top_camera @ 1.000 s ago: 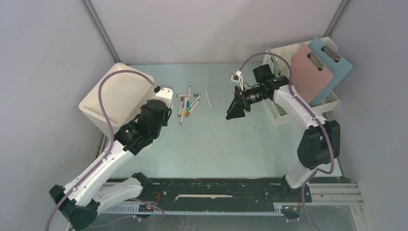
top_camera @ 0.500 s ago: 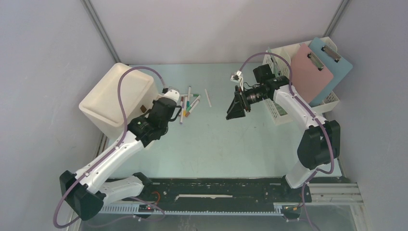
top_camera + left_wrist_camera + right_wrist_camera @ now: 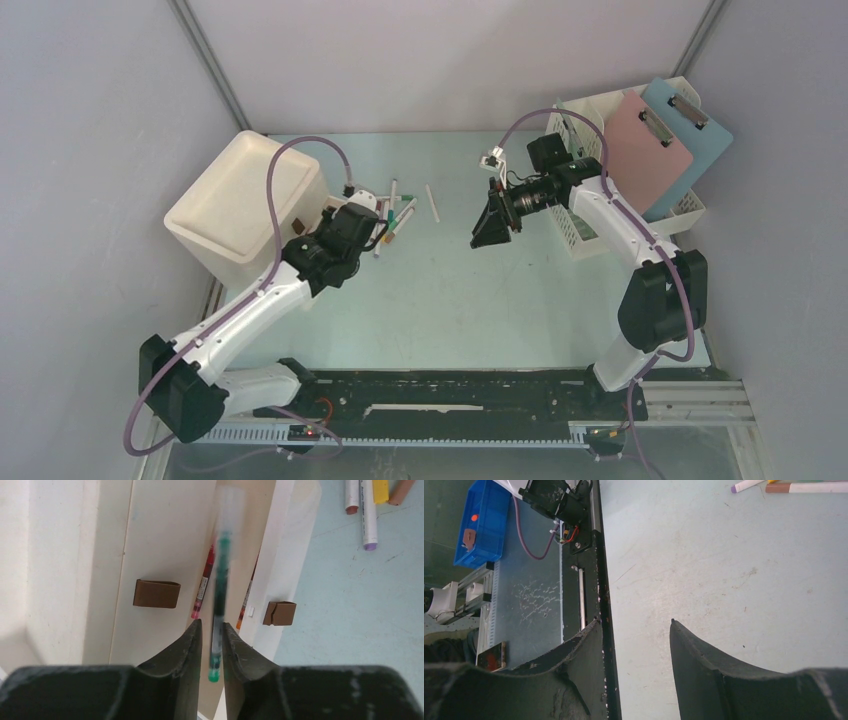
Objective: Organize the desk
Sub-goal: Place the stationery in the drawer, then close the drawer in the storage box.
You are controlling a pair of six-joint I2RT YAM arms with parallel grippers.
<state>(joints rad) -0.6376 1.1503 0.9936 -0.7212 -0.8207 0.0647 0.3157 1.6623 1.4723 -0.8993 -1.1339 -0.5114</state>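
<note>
The desk (image 3: 450,290) is a pale mint-green top. My left gripper (image 3: 330,222) hangs over the right wall of the white bin (image 3: 240,200). In the left wrist view its jaws (image 3: 211,625) stand slightly open, and a green pen (image 3: 220,580) shows blurred between them with a gap at its side. Below it, a red pen (image 3: 205,580) and an orange one (image 3: 247,600) lie in the bin. Several markers (image 3: 392,215) and a white pen (image 3: 432,203) lie on the desk. My right gripper (image 3: 487,228) hovers open and empty at mid-desk (image 3: 634,622).
A white perforated file rack (image 3: 580,200) at the back right holds a pink clipboard (image 3: 648,150) and a blue one (image 3: 695,130). Brown clips (image 3: 156,593) sit on the bin's walls. A black rail (image 3: 599,555) edges the desk's front; a blue crate (image 3: 479,525) lies beyond it.
The left arm has swung its elbow inward while the gripper stays at the bin's right wall. Its jaws have parted and the green pen is slipping free. The right arm has not moved.
</note>
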